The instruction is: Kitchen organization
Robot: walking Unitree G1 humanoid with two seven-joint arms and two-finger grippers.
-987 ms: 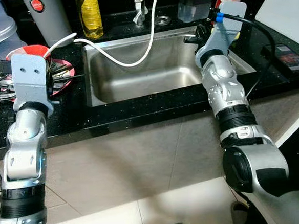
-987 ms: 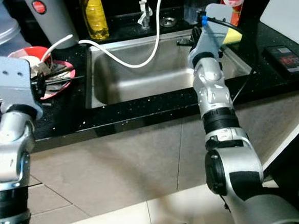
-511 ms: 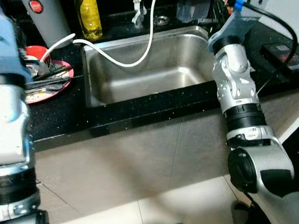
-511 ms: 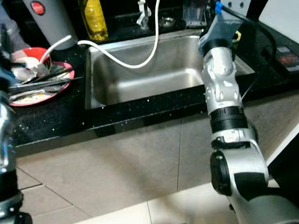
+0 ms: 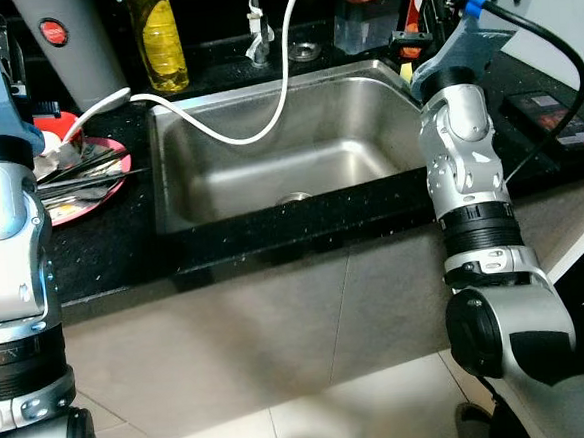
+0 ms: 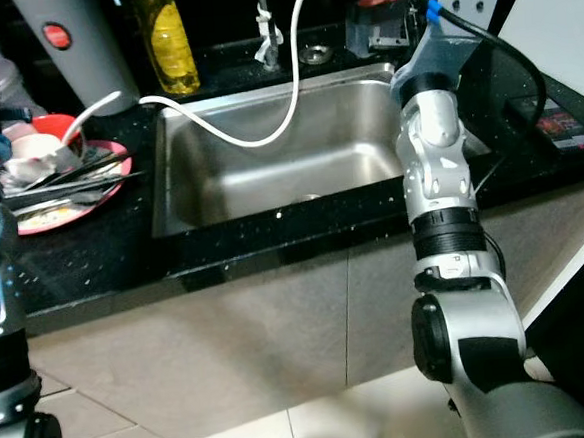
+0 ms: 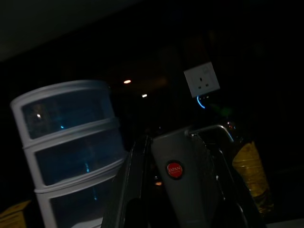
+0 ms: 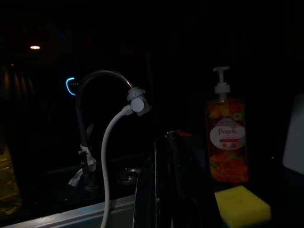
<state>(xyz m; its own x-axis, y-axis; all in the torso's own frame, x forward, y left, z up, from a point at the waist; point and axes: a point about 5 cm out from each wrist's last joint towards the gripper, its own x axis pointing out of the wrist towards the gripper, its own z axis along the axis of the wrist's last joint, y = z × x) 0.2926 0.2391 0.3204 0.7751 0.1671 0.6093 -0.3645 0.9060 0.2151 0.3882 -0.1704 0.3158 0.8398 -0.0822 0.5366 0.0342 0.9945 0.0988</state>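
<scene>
A: Presently, in the left eye view, where is the work?

B: The red plate (image 5: 74, 184) of utensils lies on the desk (image 5: 113, 241) just below the raised left arm; the utensils' long axes run sideways across it. The sink (image 5: 288, 159) sits between both arms.

A: Left wrist view?

B: The left gripper (image 7: 183, 190) has its fingers apart, flanking a grey flask (image 7: 178, 180) beyond, as the arm rises.

A: Right wrist view?

B: The right gripper (image 8: 171, 190) has its fingers pressed together, empty. A yellow sponge (image 8: 242, 204) lies beside it, an upright soap bottle (image 8: 227, 137) beyond.
</scene>
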